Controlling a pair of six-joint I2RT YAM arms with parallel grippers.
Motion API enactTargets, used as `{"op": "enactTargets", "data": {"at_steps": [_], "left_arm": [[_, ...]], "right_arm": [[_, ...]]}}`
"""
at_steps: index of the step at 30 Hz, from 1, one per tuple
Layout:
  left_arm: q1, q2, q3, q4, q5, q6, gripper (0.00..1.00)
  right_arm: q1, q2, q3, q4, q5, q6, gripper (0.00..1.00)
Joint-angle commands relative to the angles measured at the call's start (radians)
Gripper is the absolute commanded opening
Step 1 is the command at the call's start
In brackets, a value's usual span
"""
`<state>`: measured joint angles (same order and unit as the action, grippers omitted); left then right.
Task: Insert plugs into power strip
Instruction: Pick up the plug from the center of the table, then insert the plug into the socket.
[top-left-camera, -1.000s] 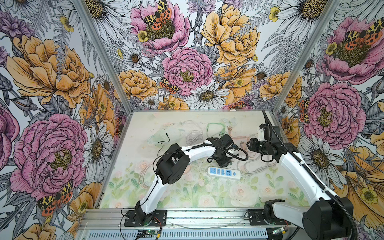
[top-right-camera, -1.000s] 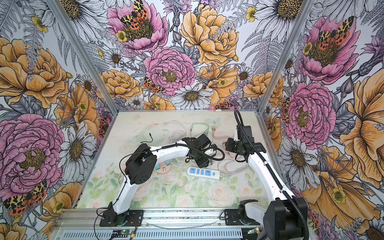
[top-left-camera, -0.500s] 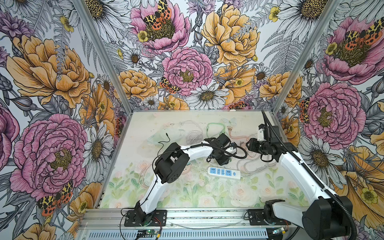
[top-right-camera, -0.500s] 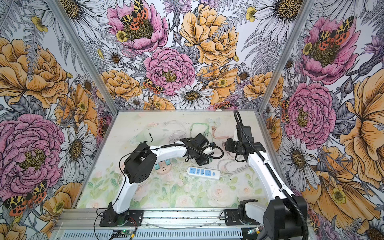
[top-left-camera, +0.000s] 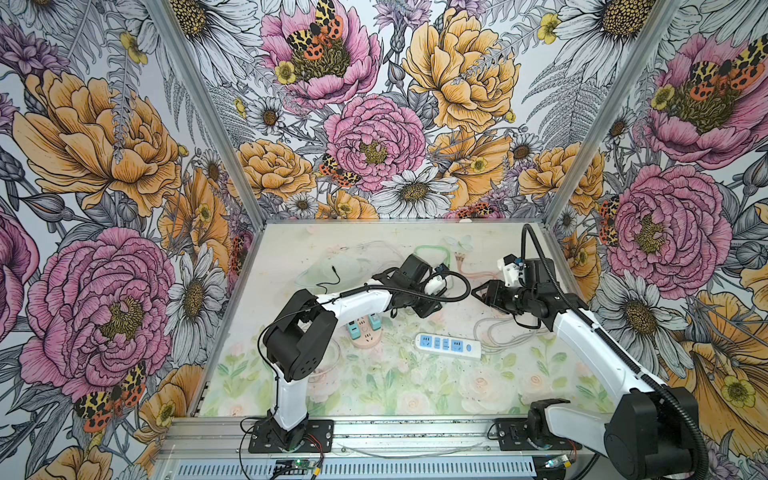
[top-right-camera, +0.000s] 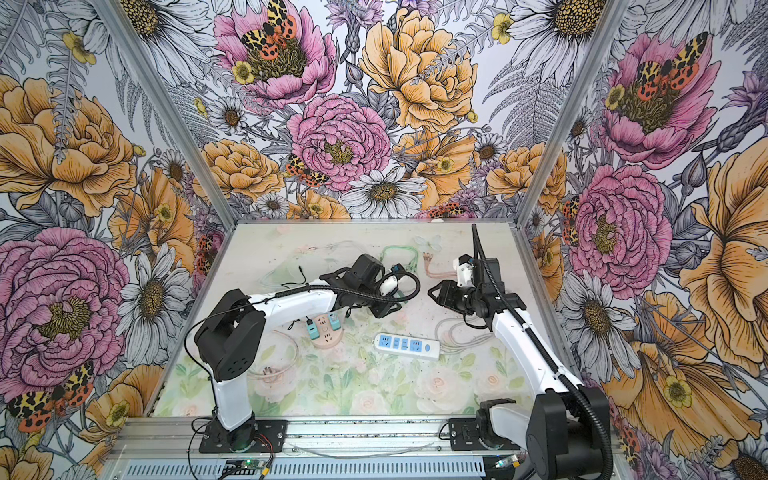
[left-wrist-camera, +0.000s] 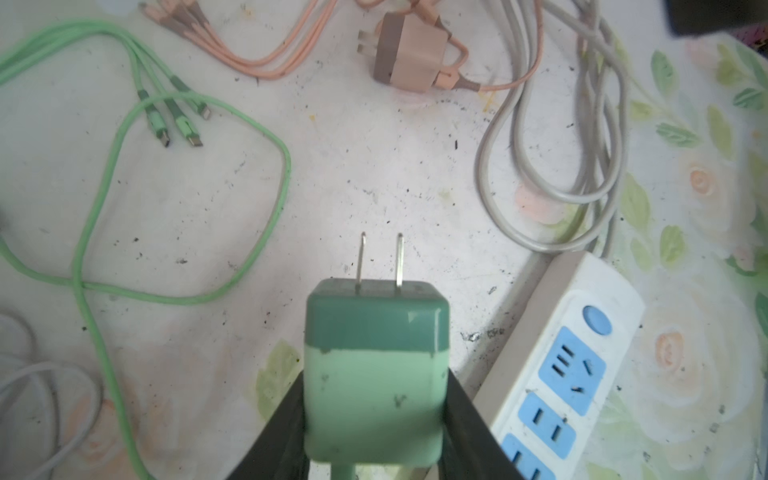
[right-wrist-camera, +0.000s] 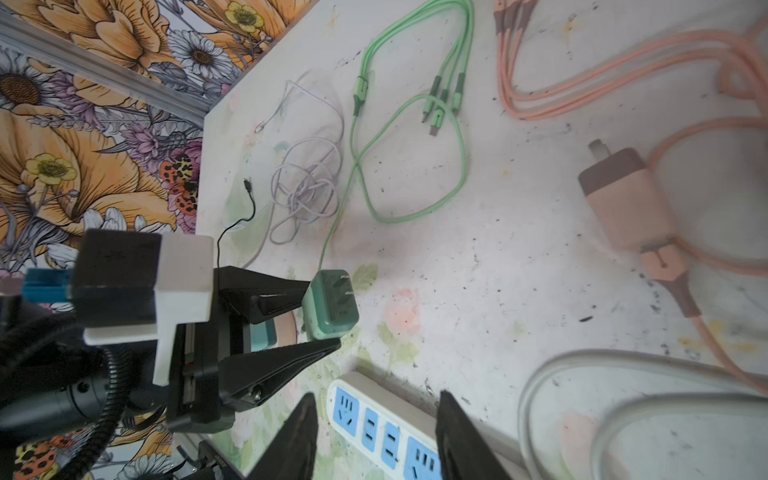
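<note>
My left claw (left-wrist-camera: 374, 419) is clamped on the sides of the green cube-shaped charger plug (left-wrist-camera: 376, 365). It holds the plug over the table (left-wrist-camera: 374, 174), just beside the white power strip with blue sockets (left-wrist-camera: 561, 365), in no socket yet. My right claw (right-wrist-camera: 376, 432) hangs parted and empty over the strip. I judge I should tip the prongs down, line them up with a two-slot socket and press straight, with the right claw steadying the strip. Since a second ago the left elbow has swung outward; the right wrist has turned and its claw has opened and shifted toward the left one.
</note>
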<state>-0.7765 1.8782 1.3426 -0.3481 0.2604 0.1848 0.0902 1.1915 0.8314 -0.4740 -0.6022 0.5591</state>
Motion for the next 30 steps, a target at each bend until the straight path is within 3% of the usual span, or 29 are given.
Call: {"op": "enactTargets", "data": {"at_steps": [1,9,30], "left_arm": [[-0.005,-0.027,0.042,0.008,0.023,0.055,0.15],[-0.047,-0.048,0.086,-0.060,-0.011,0.130,0.16],[-0.102,-0.103,0.103,-0.132,-0.044,0.184,0.17]], "right_arm": [[-0.004,-0.044,-0.014,0.074,-0.128,0.044,0.49],[0.009,-0.018,-0.028,0.079,-0.230,0.030,0.51],[0.034,0.030,-0.049,0.080,-0.225,-0.014,0.51]]}}
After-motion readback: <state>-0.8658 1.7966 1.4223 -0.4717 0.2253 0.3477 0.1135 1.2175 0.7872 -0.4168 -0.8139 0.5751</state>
